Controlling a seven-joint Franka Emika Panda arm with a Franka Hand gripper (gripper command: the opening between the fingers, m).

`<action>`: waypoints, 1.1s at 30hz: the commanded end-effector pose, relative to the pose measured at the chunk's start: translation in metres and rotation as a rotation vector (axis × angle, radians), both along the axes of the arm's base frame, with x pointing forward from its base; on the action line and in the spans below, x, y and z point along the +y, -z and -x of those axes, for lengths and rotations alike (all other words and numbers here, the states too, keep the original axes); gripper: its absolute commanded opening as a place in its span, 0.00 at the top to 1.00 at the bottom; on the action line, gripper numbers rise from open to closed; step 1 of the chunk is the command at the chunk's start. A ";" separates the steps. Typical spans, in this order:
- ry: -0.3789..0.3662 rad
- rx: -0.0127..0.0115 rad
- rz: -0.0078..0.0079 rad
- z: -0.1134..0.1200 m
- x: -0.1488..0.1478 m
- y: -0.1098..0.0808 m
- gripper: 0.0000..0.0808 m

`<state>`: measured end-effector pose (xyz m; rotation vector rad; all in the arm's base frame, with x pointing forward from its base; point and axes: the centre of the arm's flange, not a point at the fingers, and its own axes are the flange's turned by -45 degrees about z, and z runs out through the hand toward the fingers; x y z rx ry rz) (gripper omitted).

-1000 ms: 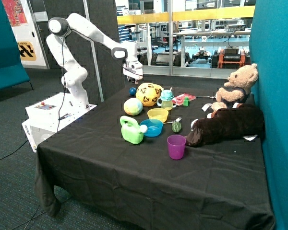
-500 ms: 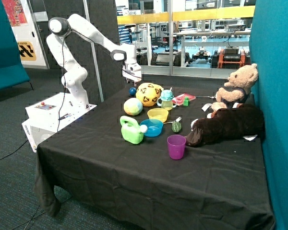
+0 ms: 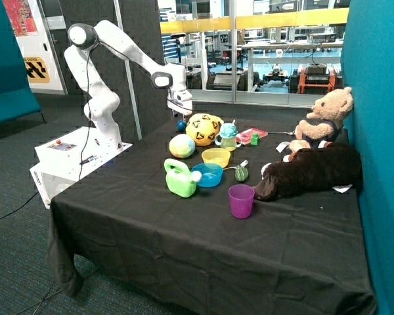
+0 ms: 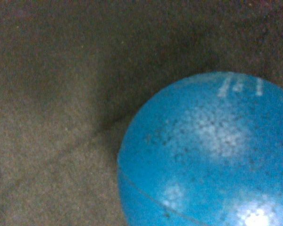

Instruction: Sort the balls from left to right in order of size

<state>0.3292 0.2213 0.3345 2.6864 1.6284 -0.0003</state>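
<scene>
The white robot arm [image 3: 118, 46] is reaching from its base at the far left corner over the black tablecloth [image 3: 184, 249]. Its gripper [image 3: 180, 113] is hanging just above the small dark blue ball [image 3: 181, 125], close to it, and the claw is open. In the wrist view the blue ball [image 4: 212, 155] is filling a big part of the picture and is lying on the dark cloth [image 4: 52, 117]; no finger is showing there.

Going to the right, the pastel ball [image 3: 182, 146] is sitting in front of the blue one, and the large yellow ball [image 3: 204, 129] with dark patches is sitting just beside both. The green watering can [image 3: 180, 178] is standing nearer the front, touching the blue bowl [image 3: 208, 174], and the yellow bowl [image 3: 216, 157] is lying just behind that. A small cup with a lid [image 3: 228, 137] is standing next to the large ball. The purple cup [image 3: 241, 200] is standing alone toward the front. At the far right a dark plush animal [image 3: 308, 172] is lying, and a teddy bear [image 3: 325, 121] is sitting behind it against the teal wall [image 3: 377, 131].
</scene>
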 end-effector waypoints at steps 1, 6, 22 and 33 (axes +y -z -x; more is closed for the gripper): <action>0.011 0.0000 -0.0003 0.004 0.002 0.008 0.13; 0.015 0.0000 -0.0003 0.006 0.005 0.012 0.15; 0.053 0.0000 -0.0003 0.008 0.005 0.025 0.15; 0.059 0.0000 -0.0003 0.013 0.011 0.028 0.16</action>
